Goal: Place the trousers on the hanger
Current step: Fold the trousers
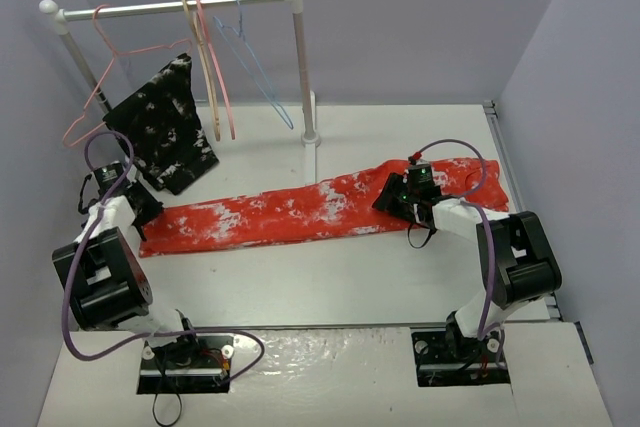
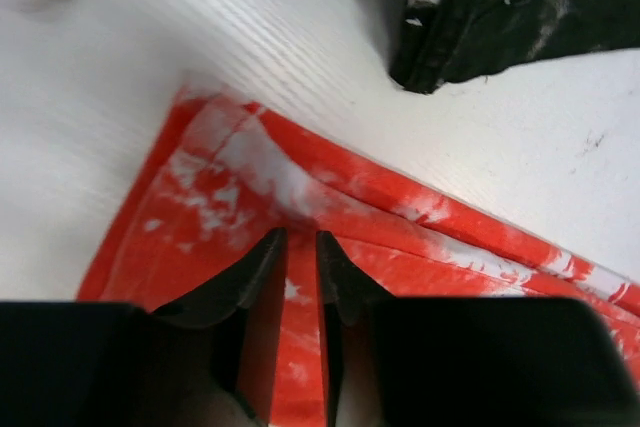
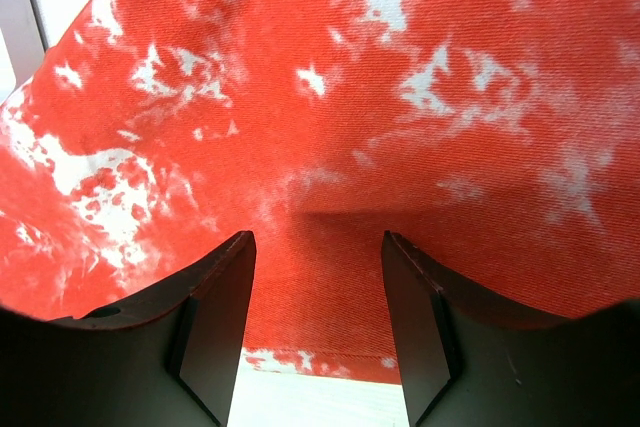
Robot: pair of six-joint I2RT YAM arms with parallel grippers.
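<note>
Red-orange trousers (image 1: 290, 212) lay flat across the table (image 1: 330, 277), bare tabletop along their near edge. Left gripper (image 2: 300, 239) sat over the hem corner, jaws a slit apart. Black garment (image 2: 520, 7) lay near, not touching. Right gripper (image 3: 318, 239) stood half-wide over the waist end. Blue hanger (image 1: 268, 87) hung on the rail (image 1: 150, 7).

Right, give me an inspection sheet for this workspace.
Surface: white table, no spills seen.
Job's things: trousers flat across it; light-blue hanger on the rail, empty.
Clutter: black garment and three other hangers on the rail.
Grippers: left gripper nearly closed over the trousers' narrow end, grip unclear; right gripper open over the wider end.
Cables: purple cables loop along both arms.
Surroundings: grey walls, nothing else seen.
</note>
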